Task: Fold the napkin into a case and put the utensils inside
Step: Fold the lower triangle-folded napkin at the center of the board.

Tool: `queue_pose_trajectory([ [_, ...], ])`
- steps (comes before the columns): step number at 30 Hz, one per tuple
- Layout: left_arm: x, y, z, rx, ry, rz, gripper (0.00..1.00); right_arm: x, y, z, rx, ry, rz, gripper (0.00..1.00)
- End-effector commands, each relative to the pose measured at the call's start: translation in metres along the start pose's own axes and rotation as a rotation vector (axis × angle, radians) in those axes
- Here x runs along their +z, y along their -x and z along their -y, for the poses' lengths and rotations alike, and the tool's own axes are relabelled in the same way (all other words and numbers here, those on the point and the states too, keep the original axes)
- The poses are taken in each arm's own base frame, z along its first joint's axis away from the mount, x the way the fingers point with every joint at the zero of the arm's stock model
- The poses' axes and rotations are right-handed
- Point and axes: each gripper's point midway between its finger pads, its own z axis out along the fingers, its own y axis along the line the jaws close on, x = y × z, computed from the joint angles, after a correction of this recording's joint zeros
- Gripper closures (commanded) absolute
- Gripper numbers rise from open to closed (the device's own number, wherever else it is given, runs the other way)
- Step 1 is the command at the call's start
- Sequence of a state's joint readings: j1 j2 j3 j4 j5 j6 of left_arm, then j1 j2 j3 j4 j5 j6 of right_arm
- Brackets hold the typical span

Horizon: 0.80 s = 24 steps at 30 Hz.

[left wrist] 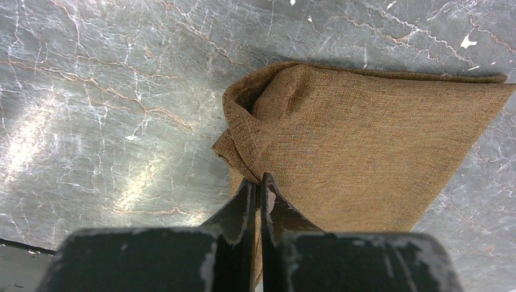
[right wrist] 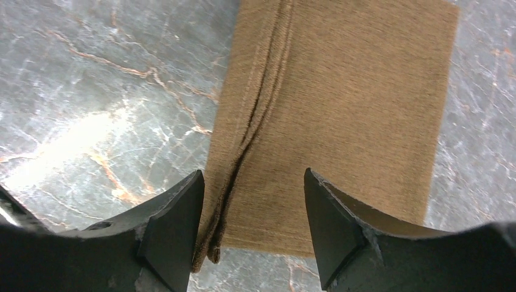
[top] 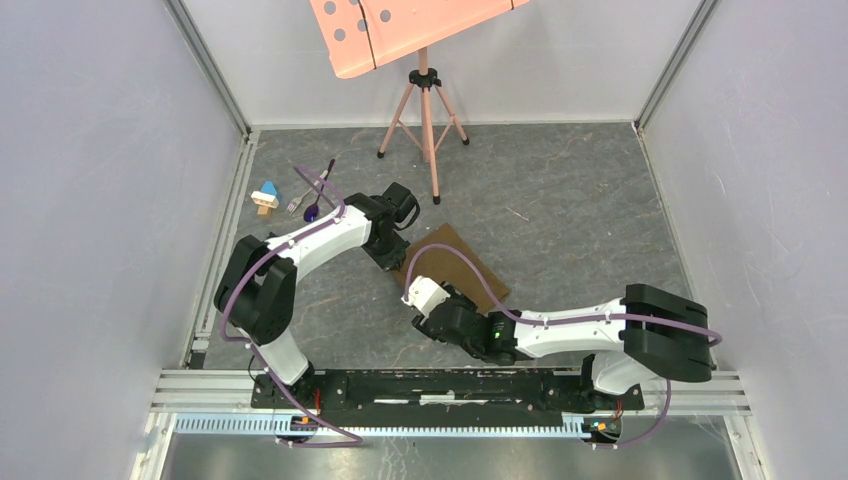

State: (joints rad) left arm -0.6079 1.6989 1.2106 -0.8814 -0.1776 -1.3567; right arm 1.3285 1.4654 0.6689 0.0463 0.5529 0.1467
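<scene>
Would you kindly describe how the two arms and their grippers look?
The left arm and right arm have white link shells with bulky black joints. A purple cable runs along each. The left gripper and right gripper have black, wedge-shaped fingers, scuffed at the edges.

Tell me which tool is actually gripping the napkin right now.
The left tool: its jaws are shut on a bunched corner of the napkin. The right tool stands open over the napkin, holding nothing.
</scene>
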Motion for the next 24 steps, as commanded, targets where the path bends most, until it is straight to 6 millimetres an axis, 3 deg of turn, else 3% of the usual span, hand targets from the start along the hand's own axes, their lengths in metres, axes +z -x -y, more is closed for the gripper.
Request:
queue_pose_trajectory([
  [1,-0.008,0.005,0.006,-0.001,-0.037,0.009,0.98,0.007,0.004,-0.018,0.009,0.069,0.026,0.32],
  [11,-0.005,0.003,0.005,0.000,-0.028,-0.001,0.98,0.015,-0.002,-0.018,-0.044,-0.007,-0.034,0.32],
  [20,-0.002,0.005,0.003,0.000,-0.018,-0.002,0.98,0.002,0.017,-0.007,-0.013,-0.090,0.012,0.60],
  [22,-0.001,0.005,0.003,-0.001,-0.017,-0.001,0.98,-0.002,0.016,-0.003,-0.028,-0.101,0.001,0.62],
  [24,-0.001,0.005,0.003,0.000,-0.015,-0.002,0.98,-0.003,0.017,-0.001,-0.026,-0.110,0.001,0.70],
])
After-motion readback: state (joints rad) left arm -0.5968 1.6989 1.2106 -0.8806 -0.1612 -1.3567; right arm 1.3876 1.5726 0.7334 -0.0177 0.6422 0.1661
